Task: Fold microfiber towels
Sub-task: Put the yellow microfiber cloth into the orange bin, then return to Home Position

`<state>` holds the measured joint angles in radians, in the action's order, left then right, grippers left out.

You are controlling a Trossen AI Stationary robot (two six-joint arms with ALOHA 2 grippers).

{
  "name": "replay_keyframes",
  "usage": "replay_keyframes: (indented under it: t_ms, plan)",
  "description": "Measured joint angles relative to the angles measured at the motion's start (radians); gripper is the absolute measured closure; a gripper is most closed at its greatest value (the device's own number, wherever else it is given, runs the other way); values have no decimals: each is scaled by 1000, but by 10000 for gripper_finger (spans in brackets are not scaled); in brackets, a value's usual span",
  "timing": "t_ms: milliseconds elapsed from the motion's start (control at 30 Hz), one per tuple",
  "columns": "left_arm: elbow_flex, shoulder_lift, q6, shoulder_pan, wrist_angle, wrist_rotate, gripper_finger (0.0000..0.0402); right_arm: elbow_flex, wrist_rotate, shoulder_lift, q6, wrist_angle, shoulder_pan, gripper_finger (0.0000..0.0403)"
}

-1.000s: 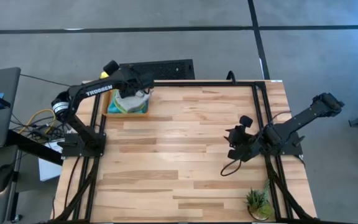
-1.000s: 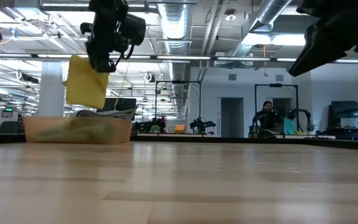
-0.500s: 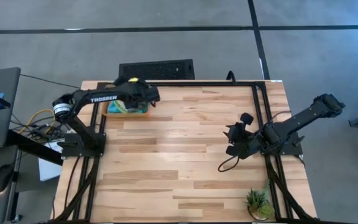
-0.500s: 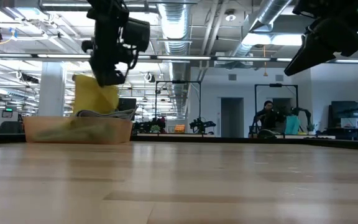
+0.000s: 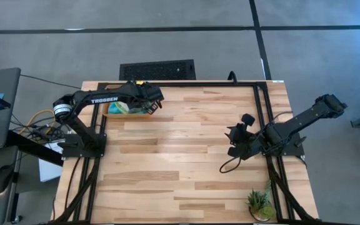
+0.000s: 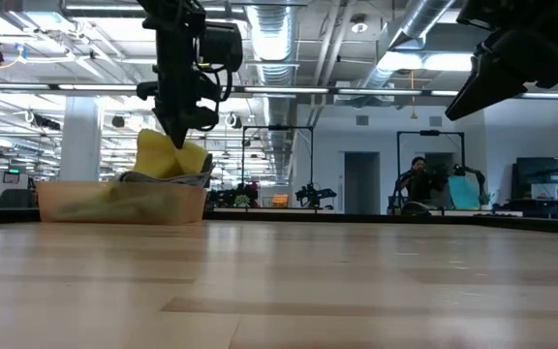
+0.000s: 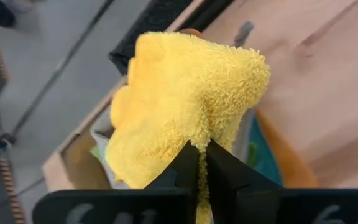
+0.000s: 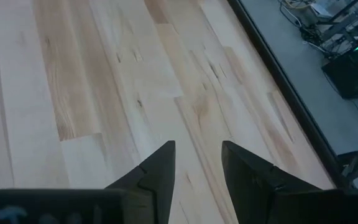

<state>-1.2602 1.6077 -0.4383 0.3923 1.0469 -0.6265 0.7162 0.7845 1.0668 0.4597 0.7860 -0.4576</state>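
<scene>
Table (image 5: 186,156): bare wood except the bin (image 6: 119,202) of towels at its far left corner and a small potted plant near its near right corner.
Change: yellow towel (image 7: 185,106) hung well above the bin a second ago; now it sits lower, over the pile, so unfolding has not begun.
Left end effector (image 7: 202,163): clamped on the yellow towel, arm reaching over the bin.
Right end effector (image 8: 197,163): fingers apart, empty, raised near the right edge.

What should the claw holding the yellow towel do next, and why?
Probably open and let go. The left claw is shut on the yellow towel, which already sags onto the other cloths in the bin at the table's back corner. Folded or not, I cannot tell. The right claw waits open over bare table.
</scene>
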Motion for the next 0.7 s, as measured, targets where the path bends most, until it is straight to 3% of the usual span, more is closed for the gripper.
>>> replay_keyframes:
  t_ms: [533, 700]
  plan:
    - [0, 0, 13, 0, -9, 29, 250, 0, -1, 0, 0, 21, 0, 248]
    - [0, 0, 46, -4, 5, 47, 234, 0, 0, -11, 0, 22, 0, 248]
